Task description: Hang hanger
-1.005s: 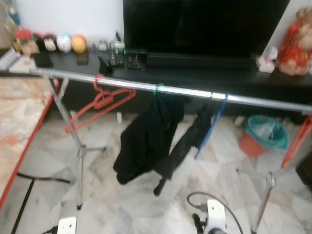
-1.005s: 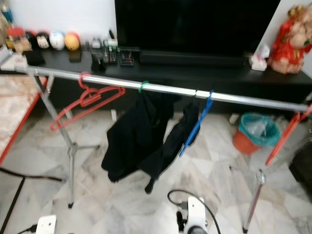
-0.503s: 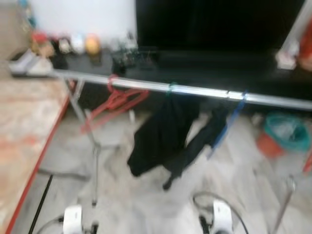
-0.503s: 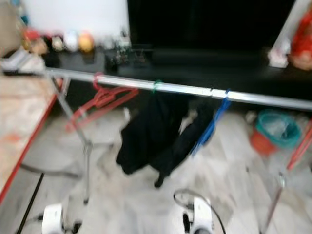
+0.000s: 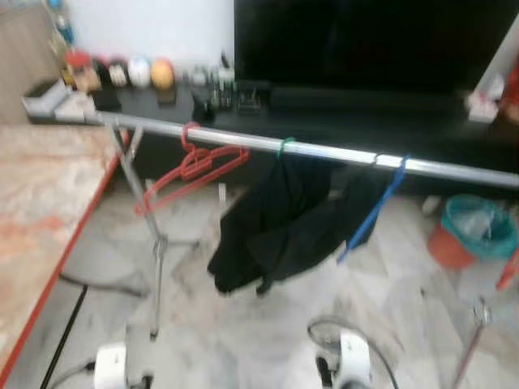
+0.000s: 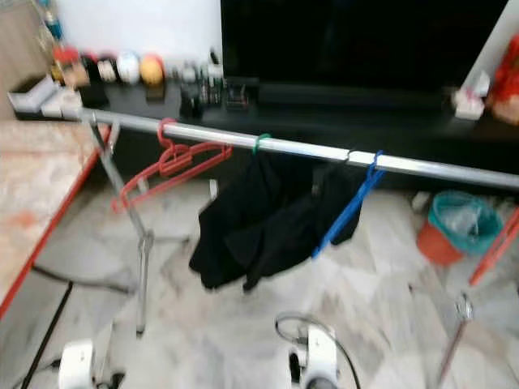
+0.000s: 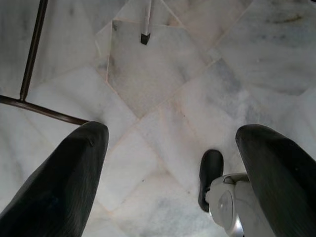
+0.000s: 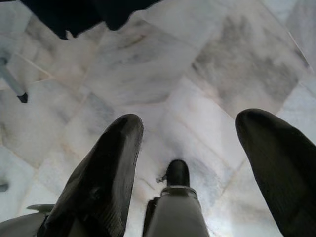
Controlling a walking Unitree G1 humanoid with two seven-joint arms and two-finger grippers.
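Observation:
A silver clothes rail [image 5: 324,151] runs across in front of me on thin metal legs. A red hanger [image 5: 191,164] hangs empty near its left end. Black clothes [image 5: 276,223] hang from a green hook [image 5: 282,147] at the middle, and a blue hanger [image 5: 373,209] hangs slanted beside them. Part of another red hanger [image 6: 491,247] shows at the far right. Both arms hang low. My left gripper [image 7: 173,131] and right gripper [image 8: 190,118] are open over the marble floor, holding nothing.
A black TV [image 5: 373,40] stands on a dark cabinet [image 5: 340,121] behind the rail, with small ornaments at its left end. A marble-topped table with a red edge [image 5: 40,211] is on my left. A teal-lined bin [image 5: 474,231] sits at the right; rail legs [image 5: 158,267] stand ahead.
The camera has turned, so the whole scene sits further right and more of the table shows. The black clothes have swung a little on the rail.

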